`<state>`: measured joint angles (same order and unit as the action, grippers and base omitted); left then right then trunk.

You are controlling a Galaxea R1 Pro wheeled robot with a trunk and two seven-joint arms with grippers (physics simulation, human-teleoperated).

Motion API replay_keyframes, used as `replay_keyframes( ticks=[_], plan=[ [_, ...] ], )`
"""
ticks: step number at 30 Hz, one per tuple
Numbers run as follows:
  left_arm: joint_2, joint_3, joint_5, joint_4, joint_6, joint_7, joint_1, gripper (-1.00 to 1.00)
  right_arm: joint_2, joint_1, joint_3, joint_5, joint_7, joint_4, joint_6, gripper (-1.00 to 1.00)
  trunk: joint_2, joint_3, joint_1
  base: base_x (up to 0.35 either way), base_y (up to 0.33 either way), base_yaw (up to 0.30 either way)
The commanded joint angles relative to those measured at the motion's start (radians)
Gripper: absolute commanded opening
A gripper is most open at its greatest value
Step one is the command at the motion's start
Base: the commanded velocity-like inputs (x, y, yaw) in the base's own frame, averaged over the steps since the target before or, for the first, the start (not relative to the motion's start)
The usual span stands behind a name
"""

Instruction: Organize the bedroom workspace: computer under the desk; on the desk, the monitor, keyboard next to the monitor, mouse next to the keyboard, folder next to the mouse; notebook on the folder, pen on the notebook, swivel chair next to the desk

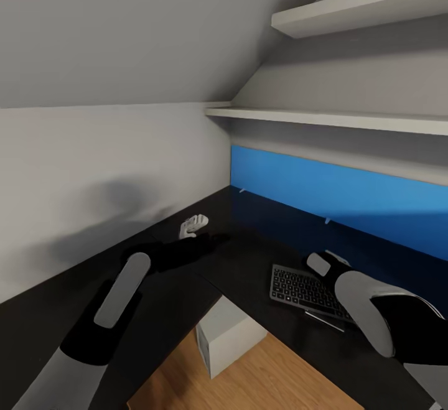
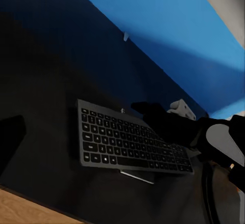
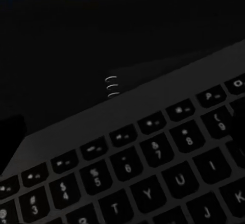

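- Head view: the desk (image 1: 261, 260) has a matte black L-shaped top with a blue back panel (image 1: 348, 192) along its far edge. Two white shelves (image 1: 323, 117) sit above it under the sloped wall.
- Head view: the keyboard (image 1: 302, 290) lies flat on the desk. The right arm reaches over its right end, and the right gripper (image 1: 320, 264) hangs above the keys; finger spacing cannot be determined.
- Head view: the left gripper (image 1: 194, 224) hovers over the inner corner of the desk near the wall; its finger spacing cannot be determined.
- Head view: the computer (image 1: 227, 335) stands on the wood floor (image 1: 274, 379) under the desk edge.
- Left wrist view: the keyboard (image 2: 127, 142) lies on the black top with the right gripper (image 2: 181, 109) above its far edge.
- Right wrist view: the keyboard (image 3: 153, 173) appears close up, number and letter keys legible, resting on the desk (image 3: 76, 40).
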<state>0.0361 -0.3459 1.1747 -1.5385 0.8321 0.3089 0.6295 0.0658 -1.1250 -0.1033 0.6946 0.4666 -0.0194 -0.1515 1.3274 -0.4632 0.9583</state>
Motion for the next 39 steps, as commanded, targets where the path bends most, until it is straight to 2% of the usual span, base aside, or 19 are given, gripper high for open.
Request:
replay_keyframes(
  ticks=[1,15,17,27,32,39],
  plan=[
    [0.001,0.003,0.011,-0.001,0.0,0.01,0.001,1.0,0.0,0.0,-0.009,0.003,0.005,-0.002,-0.01,1.0,0.008,-0.004,0.004,0.0,0.0,0.0],
    [-0.001,0.011,0.011,-0.002,0.001,0.012,0.001,1.0,-0.019,0.001,-0.009,0.005,0.006,-0.002,-0.009,1.0,0.106,-0.048,0.058,0.0,0.0,0.0],
    [-0.001,0.011,0.011,-0.002,0.001,0.013,0.001,1.0,-0.028,0.002,-0.009,0.005,0.005,-0.002,-0.008,1.0,0.12,-0.054,0.065,0.0,0.0,0.0],
    [-0.001,0.011,0.011,-0.001,0.001,0.013,0.001,1.0,-0.031,0.002,-0.009,0.005,0.006,-0.002,-0.007,1.0,0.19,-0.086,0.104,0.0,0.0,0.0],
    [-0.001,0.011,0.011,-0.001,0.001,0.013,0.001,1.0,-0.032,0.002,-0.009,0.005,0.005,-0.002,-0.006,1.0,0.19,-0.086,0.104,0.0,0.0,0.0],
    [-0.001,0.01,0.011,-0.001,0.0,0.017,0.001,1.0,-0.034,0.003,-0.009,0.004,0.004,-0.002,-0.006,1.0,0.239,-0.108,0.13,0.0,0.0,0.0]
  ],
)
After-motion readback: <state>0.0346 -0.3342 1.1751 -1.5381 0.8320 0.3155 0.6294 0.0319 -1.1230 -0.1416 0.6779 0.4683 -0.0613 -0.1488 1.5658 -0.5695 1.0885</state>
